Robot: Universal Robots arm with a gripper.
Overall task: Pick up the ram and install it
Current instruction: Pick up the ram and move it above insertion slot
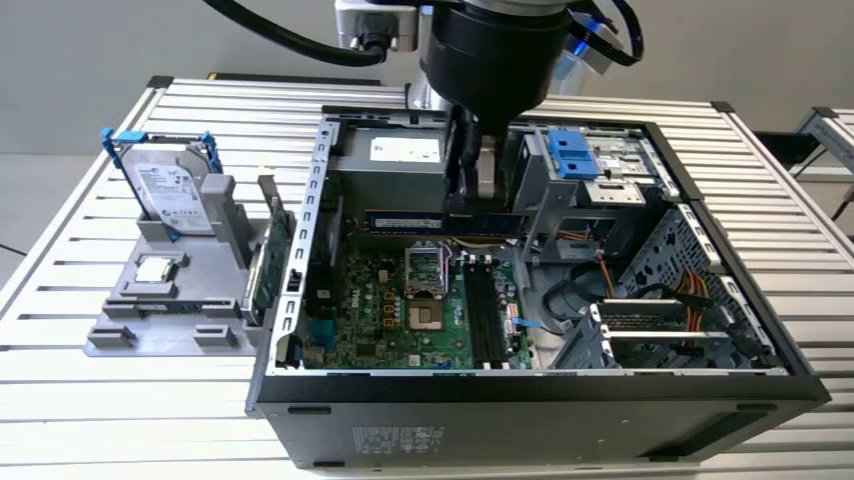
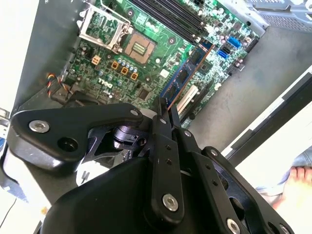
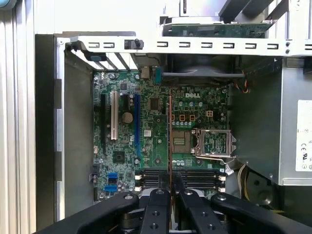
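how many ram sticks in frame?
1 for certain: the ram clamped in the gripper above the motherboard. A green board on edge beside the grey fixture may be another.

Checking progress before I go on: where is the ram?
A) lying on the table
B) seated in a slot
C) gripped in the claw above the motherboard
C: the claw is shut on the ram, which hangs above the motherboard, crosswise to the slots.
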